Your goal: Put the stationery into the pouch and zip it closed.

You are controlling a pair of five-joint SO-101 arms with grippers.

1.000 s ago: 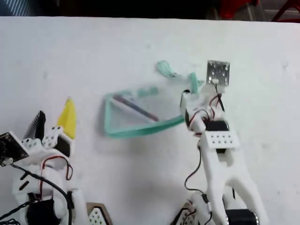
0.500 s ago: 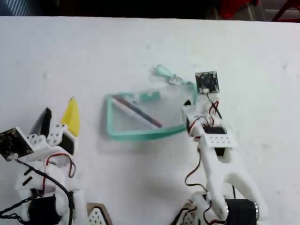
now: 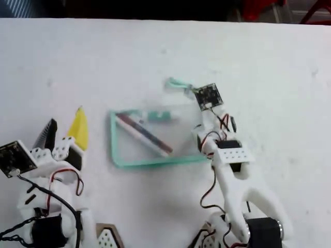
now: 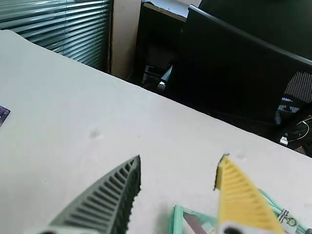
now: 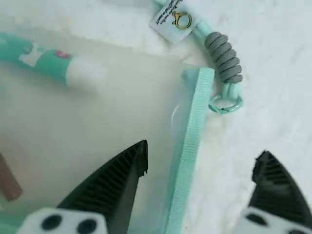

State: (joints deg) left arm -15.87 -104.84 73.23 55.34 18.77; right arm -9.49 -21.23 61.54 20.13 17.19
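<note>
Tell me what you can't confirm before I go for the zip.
- Zip slider's place: high view, the right arm covers one end of the pouch.
- Zip open or shut: right wrist view, the teal edge leaves the picture at the right gripper.
- Pouch contents: left wrist view, cut off by the picture's edge.

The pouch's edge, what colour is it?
Mint green. The pouch's edge shows best in the right wrist view.

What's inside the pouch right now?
Through the clear pouch I see a dark pen lying diagonally and a mint-and-white stick by the far edge. The right end effector covers one end of the pouch in the high view, so anything beneath it is hidden.
</note>
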